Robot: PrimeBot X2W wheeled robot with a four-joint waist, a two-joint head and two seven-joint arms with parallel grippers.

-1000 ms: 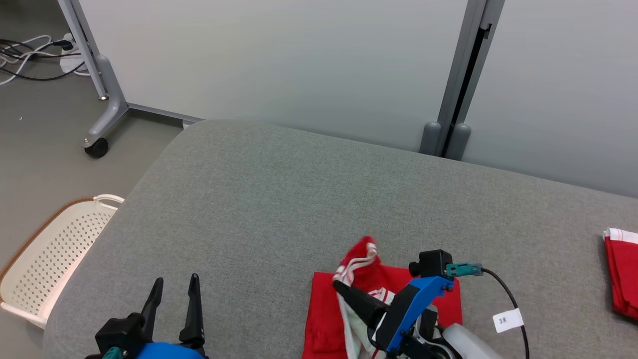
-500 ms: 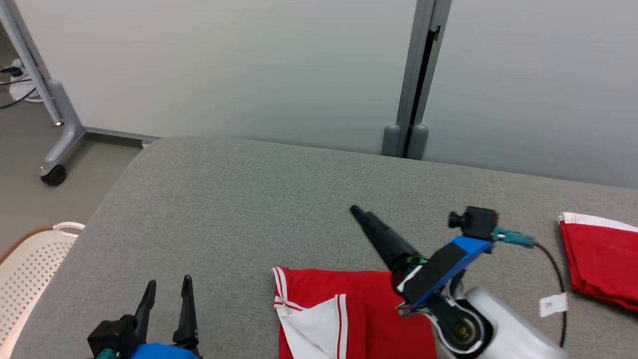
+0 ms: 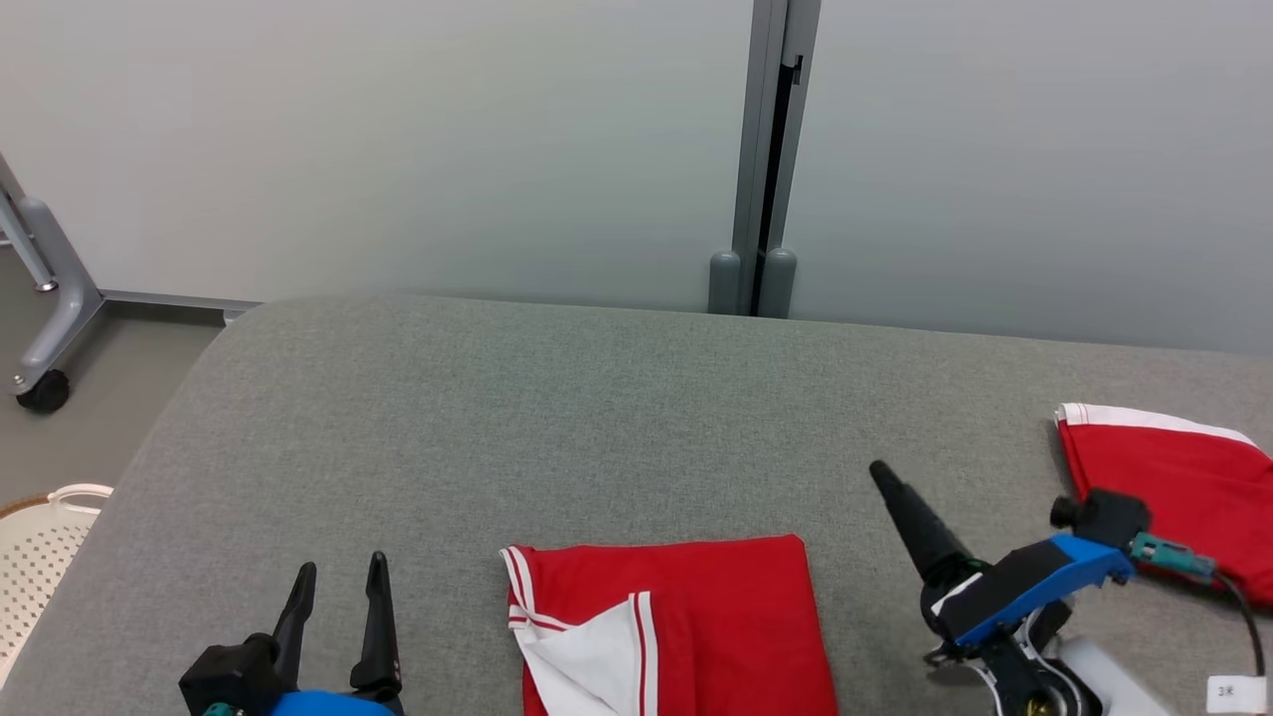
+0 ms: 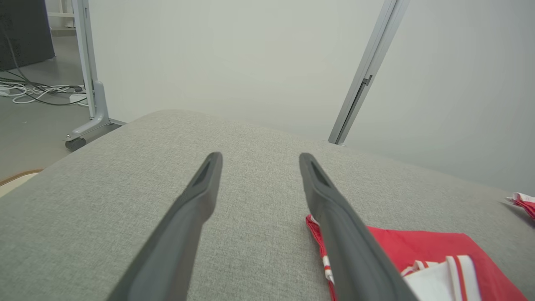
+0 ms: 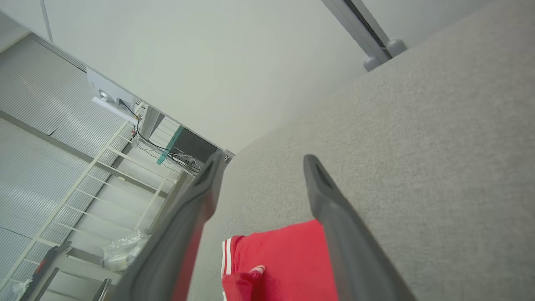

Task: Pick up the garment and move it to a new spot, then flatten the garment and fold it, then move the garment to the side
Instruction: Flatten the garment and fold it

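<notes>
The garment [image 3: 696, 617] lies flat at the near edge of the pad [image 3: 557, 418], about midway along it, between the two grippers and touching neither. The left gripper [image 3: 342, 563] hovers off its left side, fingers parted with nothing between them. In the left wrist view the garment [image 4: 439, 255] sits low and to the right, partly behind one finger [image 4: 334, 217]. The right gripper [image 3: 885, 475] hangs off the garment's right side, clear of it. The right wrist view shows its jaws apart and empty [image 5: 263, 156], with the garment [image 5: 284, 255] on the pad beyond them.

The garment is red cloth folded into a rough square, with white double stripes along its left hem and a white triangular flap turned over at its near left. The pad is grey woven fabric with a rounded far-left corner. A second red garment [image 3: 1174, 477] with a white edge lies at the right edge. A white perforated basket [image 3: 40, 527] stands on the floor beside the pad's left edge.
</notes>
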